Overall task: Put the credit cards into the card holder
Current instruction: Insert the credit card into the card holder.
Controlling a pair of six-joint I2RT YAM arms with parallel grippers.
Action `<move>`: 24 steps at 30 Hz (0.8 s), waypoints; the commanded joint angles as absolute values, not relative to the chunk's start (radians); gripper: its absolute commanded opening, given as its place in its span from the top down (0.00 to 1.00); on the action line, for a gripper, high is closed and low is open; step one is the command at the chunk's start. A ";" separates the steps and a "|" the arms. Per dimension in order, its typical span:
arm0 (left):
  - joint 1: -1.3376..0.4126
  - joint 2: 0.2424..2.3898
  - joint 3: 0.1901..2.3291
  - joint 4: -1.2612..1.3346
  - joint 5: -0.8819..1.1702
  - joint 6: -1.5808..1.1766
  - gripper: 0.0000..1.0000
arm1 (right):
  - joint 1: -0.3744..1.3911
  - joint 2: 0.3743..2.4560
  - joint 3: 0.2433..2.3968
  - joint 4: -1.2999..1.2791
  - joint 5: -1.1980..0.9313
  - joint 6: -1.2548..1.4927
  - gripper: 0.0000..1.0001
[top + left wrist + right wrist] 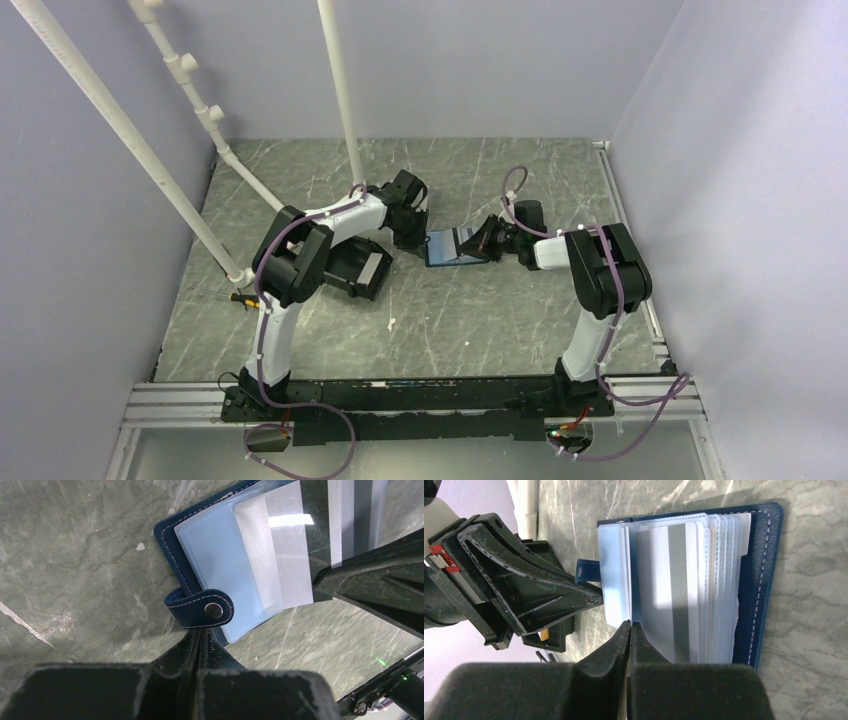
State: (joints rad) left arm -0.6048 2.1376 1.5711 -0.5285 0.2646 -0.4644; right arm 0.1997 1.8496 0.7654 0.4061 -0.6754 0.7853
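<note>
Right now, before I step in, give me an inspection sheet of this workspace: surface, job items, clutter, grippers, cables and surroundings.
Surface: grey marbled table, scratched, several white specks.
Job's things: card holder lying open, snap tab unfastened; pale card among its clear sleeves; no second card made out.
Clutter: black bin beside the left arm.
Grippers: left gripper shut at the holder's tab edge; right gripper shut at the pale card's edge; whether either pinches is unclear.
Cables: purple cables along both arms, looped at the bases.
Surroundings: pale walls, white pipes at left.
</note>
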 commanded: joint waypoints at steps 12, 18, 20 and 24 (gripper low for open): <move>-0.612 2.088 1.659 -0.609 0.258 -0.379 0.70 | 0.249 1.697 0.938 -0.107 -0.426 0.421 0.69; -0.610 2.138 1.726 -0.627 0.260 -0.381 0.70 | 0.271 1.722 1.029 -0.192 -0.378 0.368 0.62; -0.611 2.154 1.727 -0.611 0.259 -0.388 0.71 | 0.271 1.743 1.046 -0.178 -0.399 0.359 0.61; -0.610 2.181 1.729 -0.612 0.250 -0.395 0.78 | 0.275 1.804 1.085 -0.170 -0.420 0.342 0.61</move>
State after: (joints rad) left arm -0.6056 2.1448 1.7042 -0.6094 0.2615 -0.4049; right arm 0.2684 1.7512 1.0294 -0.1555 -0.4213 0.3912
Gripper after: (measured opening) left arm 0.242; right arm 0.390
